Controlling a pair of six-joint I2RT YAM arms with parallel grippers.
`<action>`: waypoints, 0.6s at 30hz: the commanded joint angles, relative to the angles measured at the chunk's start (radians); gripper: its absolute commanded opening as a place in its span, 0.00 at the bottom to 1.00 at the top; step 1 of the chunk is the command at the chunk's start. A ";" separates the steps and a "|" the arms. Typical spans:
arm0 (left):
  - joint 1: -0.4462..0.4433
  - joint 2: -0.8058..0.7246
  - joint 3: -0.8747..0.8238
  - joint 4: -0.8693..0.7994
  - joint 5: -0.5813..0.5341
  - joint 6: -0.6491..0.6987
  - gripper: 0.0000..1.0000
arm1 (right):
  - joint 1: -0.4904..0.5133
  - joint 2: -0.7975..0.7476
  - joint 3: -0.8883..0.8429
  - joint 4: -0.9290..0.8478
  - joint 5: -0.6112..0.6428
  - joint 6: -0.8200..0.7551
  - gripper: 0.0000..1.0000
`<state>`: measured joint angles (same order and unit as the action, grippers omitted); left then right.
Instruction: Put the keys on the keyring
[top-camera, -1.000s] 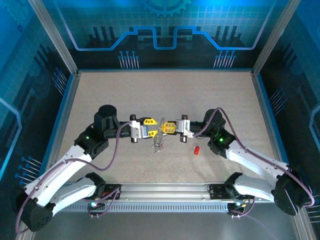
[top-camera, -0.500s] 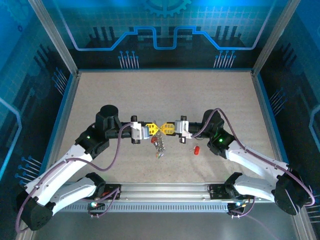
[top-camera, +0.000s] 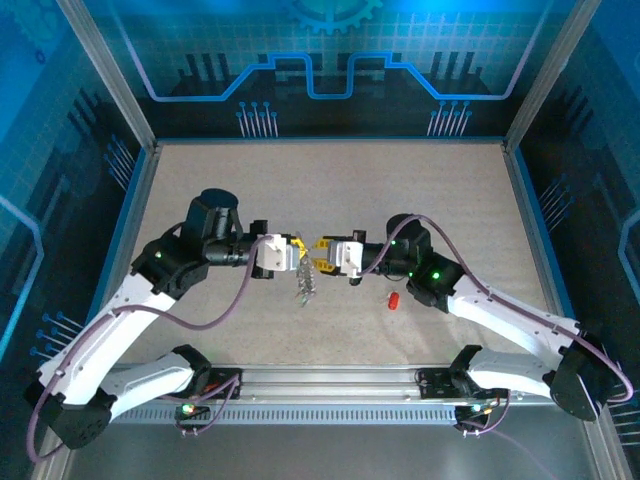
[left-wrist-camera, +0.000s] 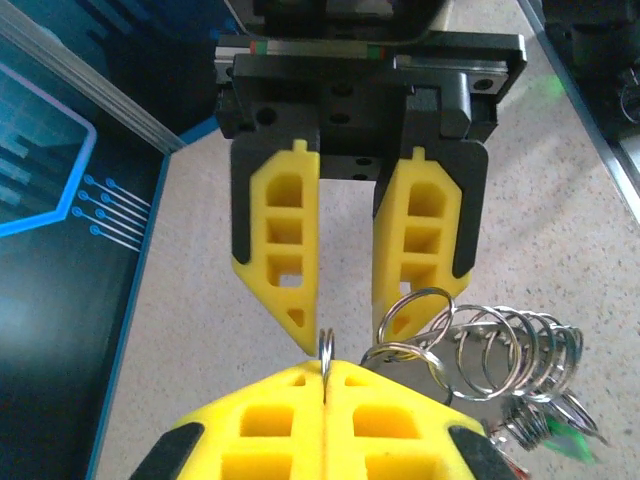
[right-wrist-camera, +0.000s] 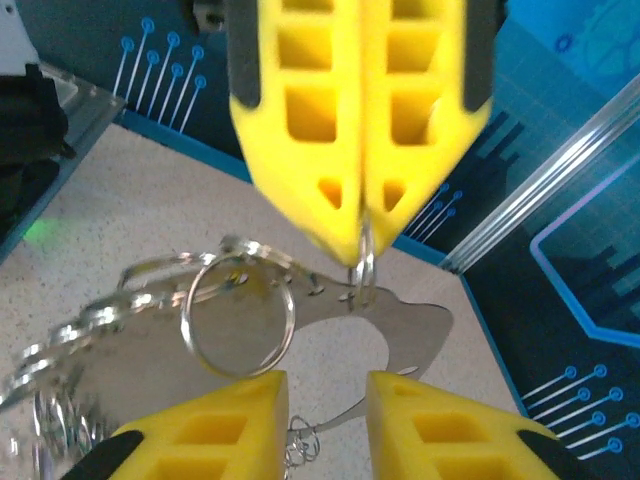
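Centre of tabletop (top-camera: 200, 200) | my left end effector (top-camera: 297, 254) pinched shut on the keyring (left-wrist-camera: 325, 345), bunch dangling | my right end effector (top-camera: 322, 250) parted, gripping nothing | risk: thin ring slips free, bunch drops | red key (top-camera: 393, 299) loose, near right

Between tips: my left tool (top-camera: 297, 248) and my right tool (top-camera: 322, 250) stand nose to nose, almost touching; nothing passes there.
Under tips: the keyring (top-camera: 306, 283) cluster hangs from my left tool, blocking the drop.
Right of right tool: red key (top-camera: 393, 298) on the tabletop (top-camera: 330, 180), near.
Beyond both: bare tabletop, free to its far edge.
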<state>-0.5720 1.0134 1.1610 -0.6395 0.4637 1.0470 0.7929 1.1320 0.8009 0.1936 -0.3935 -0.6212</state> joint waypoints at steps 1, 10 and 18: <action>-0.010 0.021 0.054 -0.112 -0.021 0.035 0.00 | 0.018 0.009 0.034 -0.027 0.083 -0.016 0.25; -0.011 0.056 0.072 -0.120 -0.020 0.012 0.00 | 0.025 0.008 0.034 -0.008 0.054 -0.021 0.25; -0.009 0.019 -0.003 0.046 0.046 -0.043 0.00 | 0.021 0.002 0.004 0.041 0.005 -0.003 0.26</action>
<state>-0.5735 1.0710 1.1820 -0.7162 0.4427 1.0401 0.8070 1.1412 0.8066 0.1928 -0.3511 -0.6331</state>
